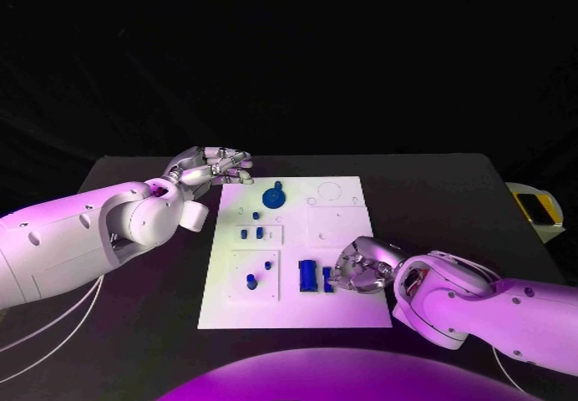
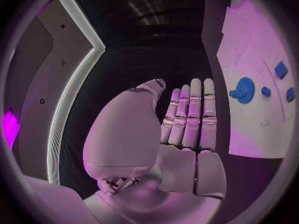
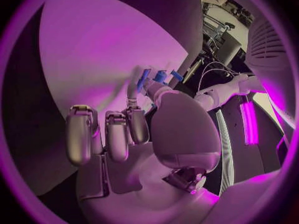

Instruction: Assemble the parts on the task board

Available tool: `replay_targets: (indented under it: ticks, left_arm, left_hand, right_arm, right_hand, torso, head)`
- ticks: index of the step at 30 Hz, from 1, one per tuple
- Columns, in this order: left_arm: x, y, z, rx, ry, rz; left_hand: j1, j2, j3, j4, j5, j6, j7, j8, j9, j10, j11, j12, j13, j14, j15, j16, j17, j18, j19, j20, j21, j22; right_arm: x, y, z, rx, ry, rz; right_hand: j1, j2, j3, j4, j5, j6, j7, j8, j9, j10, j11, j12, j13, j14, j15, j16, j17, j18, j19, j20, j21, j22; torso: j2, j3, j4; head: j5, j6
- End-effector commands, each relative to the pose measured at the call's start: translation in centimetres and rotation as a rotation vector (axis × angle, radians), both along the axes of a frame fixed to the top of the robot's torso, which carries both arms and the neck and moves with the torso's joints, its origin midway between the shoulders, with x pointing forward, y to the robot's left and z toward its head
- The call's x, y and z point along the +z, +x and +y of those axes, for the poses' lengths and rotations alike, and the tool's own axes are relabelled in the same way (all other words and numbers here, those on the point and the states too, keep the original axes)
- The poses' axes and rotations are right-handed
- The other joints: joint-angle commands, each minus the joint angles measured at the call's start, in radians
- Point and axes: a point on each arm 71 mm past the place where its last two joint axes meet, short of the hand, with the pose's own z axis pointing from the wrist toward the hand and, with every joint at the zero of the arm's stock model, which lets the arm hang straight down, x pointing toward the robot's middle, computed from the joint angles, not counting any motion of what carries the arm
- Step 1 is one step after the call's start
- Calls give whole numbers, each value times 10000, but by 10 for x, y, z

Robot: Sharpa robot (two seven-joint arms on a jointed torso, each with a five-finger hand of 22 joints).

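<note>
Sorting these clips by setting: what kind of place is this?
Probably a robotics lab or test bench: a black table with a white task board holding small blue parts, and a robot hand at either side.

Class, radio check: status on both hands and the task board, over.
Left hand open, hovering off the task board's far left corner. Right hand above the board by the upright blue parts; grip unclear. Nothing in the way.

**Left hand flat and free, right hand curled**

Left hand (image 1: 212, 165) hangs with straight fingers (image 2: 190, 114) side by side, holding nothing. Right hand (image 1: 362, 266) hovers above the board, fingers (image 3: 112, 134) curled downward; can't tell if it's gripping anything.
</note>
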Motion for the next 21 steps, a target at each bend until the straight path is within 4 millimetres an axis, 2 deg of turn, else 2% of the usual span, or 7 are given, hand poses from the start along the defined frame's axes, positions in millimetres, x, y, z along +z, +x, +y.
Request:
replay_targets:
  ticks: [1, 7, 11, 13, 15, 17, 21]
  left_arm:
    - [1, 0, -2, -74, -122, -53]
    - [0, 1, -3, -38, -120, -77]
    - [-3, 3, -3, 128, -139, -111]
    - [-6, 5, -2, 372, -169, -157]
    - [-9, 7, -2, 628, -188, -217]
    - [-12, 9, -2, 908, -238, -275]
    - [-20, 17, -4, 1557, -362, -382]
  left_hand:
    - [36, 94, 24, -32, -14, -39, -26, 60, 10, -71, -6, -31, -5, -65, -14, 35, 9, 104, 60, 16, -51, -14]
    - [57, 107, 25, -31, -13, -41, -25, 66, 11, -89, -4, -26, -4, -69, -11, 37, 18, 103, 69, 16, -63, -21]
    - [55, 110, 23, -27, -14, -41, -25, 67, 12, -88, -4, -22, -2, -70, -10, 37, 20, 103, 70, 16, -66, -22]
    - [50, 123, 22, -16, -13, -38, -34, 71, 13, -43, -13, 9, 9, -90, -9, 26, 19, 100, 67, 19, -78, -28]
    - [39, 129, 15, -2, -19, -27, -56, 82, 16, 52, -36, 73, 31, -176, -2, -36, 3, 95, 49, 27, -115, -47]
    - [34, 134, 15, 4, -18, -16, -67, 90, 19, 105, -49, 106, 41, -224, 0, -79, -10, 92, 36, 33, -138, -60]
    - [19, 156, 65, 13, -16, 12, -103, 131, 33, 119, -30, 33, -48, -732, 137, -760, -248, 57, -316, 186, -556, -288]
  right_arm:
    - [13, 4, 1, -5, 1418, -875]
    - [32, 21, -6, -343, 3568, -1448]
    - [38, 46, -18, -861, 5020, -1318]
    - [38, 64, -26, -1371, 5884, -1040]
    - [37, 82, -35, -2002, 6660, -781]
    - [36, 98, -43, -2496, 7237, -722]
    - [33, 129, -57, -3287, 8055, -850]
  right_hand:
    - [-115, -5, -130, 35, 68, -162, 42, -41, -42, -40, 58, -129, 1148, 934, 15, -59, 1936, 8, 409, 12, -157, 2111]
    - [107, 88, -178, 55, 285, -823, 330, -410, -229, -331, 296, -608, 882, 837, 211, -259, 1535, 172, 90, 159, -1108, 1861]
    - [481, 189, -141, -140, 421, -1212, 523, -575, -298, -1085, 484, -1795, 171, 650, 376, -620, 888, 453, -498, 329, -2778, 1400]
    - [730, 224, -72, -337, 464, -1481, 682, -606, -296, -2194, 644, -3179, -666, 232, 549, -1158, -35, 713, -1186, 458, -4443, 946]
    - [905, 262, 47, -485, 571, -1709, 816, -484, -272, -4094, 793, -5429, -2126, -674, 705, -2129, -1491, 1102, -2367, 622, -7094, 151]
    - [975, 256, 194, -575, 606, -2077, 936, -494, -338, -4887, 915, -6149, -2749, -1633, 838, -3100, -2766, 1399, -3449, 758, -9387, -645]
    - [1070, 197, 933, -726, 415, -2416, 1088, -470, -667, -5508, 1166, -8135, -5127, -4242, 1148, -5881, -5578, 1401, -4340, 1117, -10802, -1777]
  torso:
    - [-18, -14, 3]
    - [-135, -72, -16]
    - [-262, -132, -40]
    - [-356, -158, -44]
    - [-414, -160, -56]
    - [-474, -158, -55]
    - [-614, -133, 1]
  head:
    - [-6, 49]
    - [-24, 178]
    - [-30, 311]
    - [-61, 524]
    - [-131, 713]
    - [-163, 966]
    - [-186, 1382]
